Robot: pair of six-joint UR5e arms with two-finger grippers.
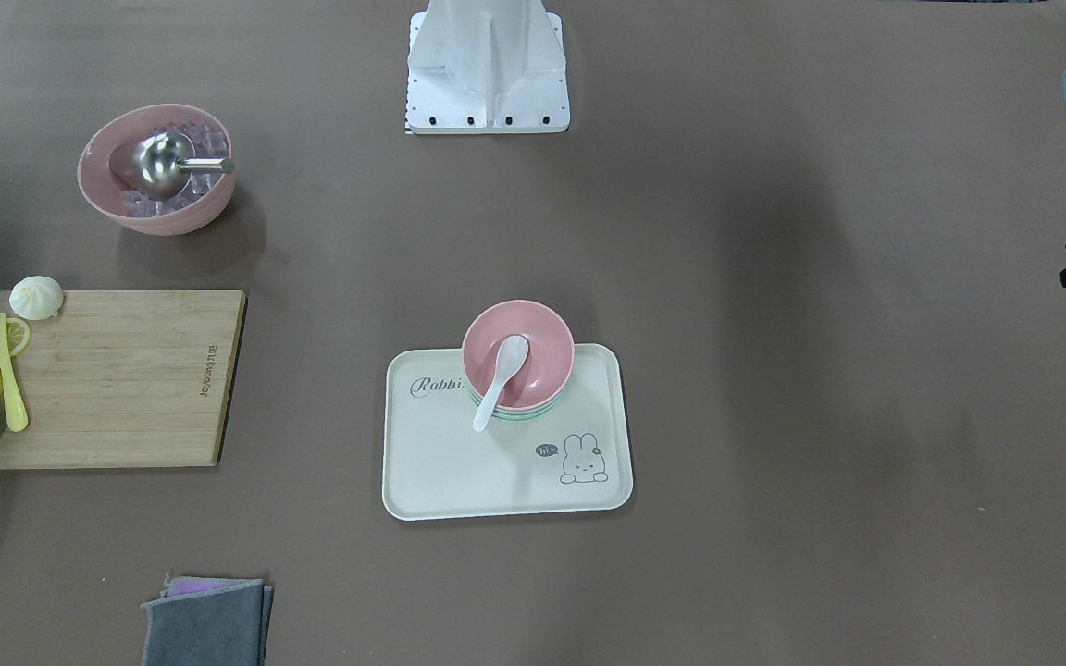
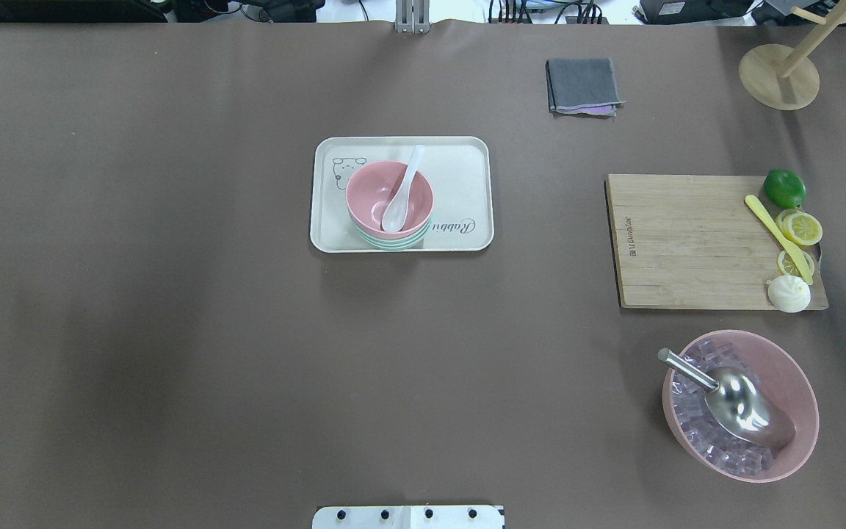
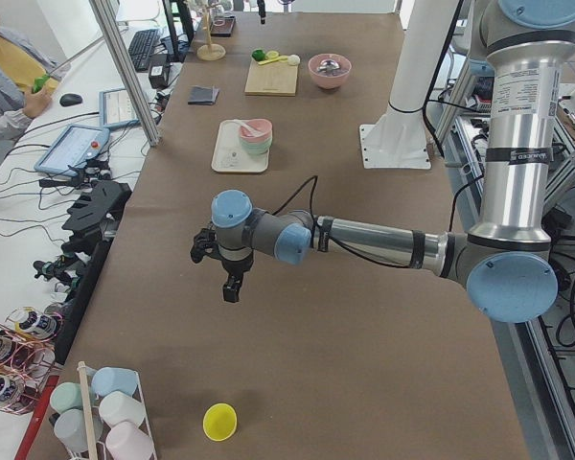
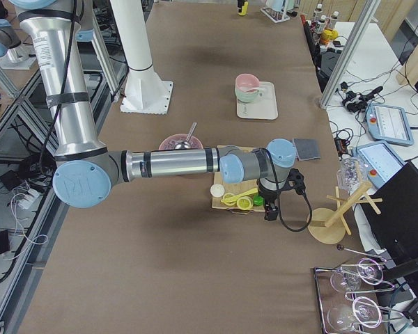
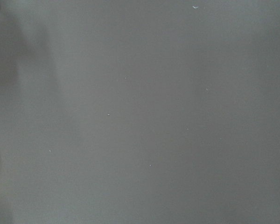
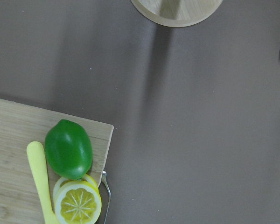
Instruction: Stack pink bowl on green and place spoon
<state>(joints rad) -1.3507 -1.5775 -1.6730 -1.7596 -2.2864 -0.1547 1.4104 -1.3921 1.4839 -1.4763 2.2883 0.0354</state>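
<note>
Two side views, left tool (image 3: pixel 232 290), right tool (image 4: pixel 270 211), cannot tell grip, overhead, spoon (image 2: pixel 401 188) in pink bowl (image 2: pixel 367 192)

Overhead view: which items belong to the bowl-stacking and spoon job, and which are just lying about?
Job: pink bowl, green bowl under it, white spoon resting in the pink bowl.

Lying about: tray under the stack, cutting board, lime, lemon slices, yellow knife, bun, ice bowl with metal scoop, grey cloth, wooden stand.

Robot lab: alu frame (image 3: pixel 126 67), teach pendant (image 3: pixel 74 149)
</note>
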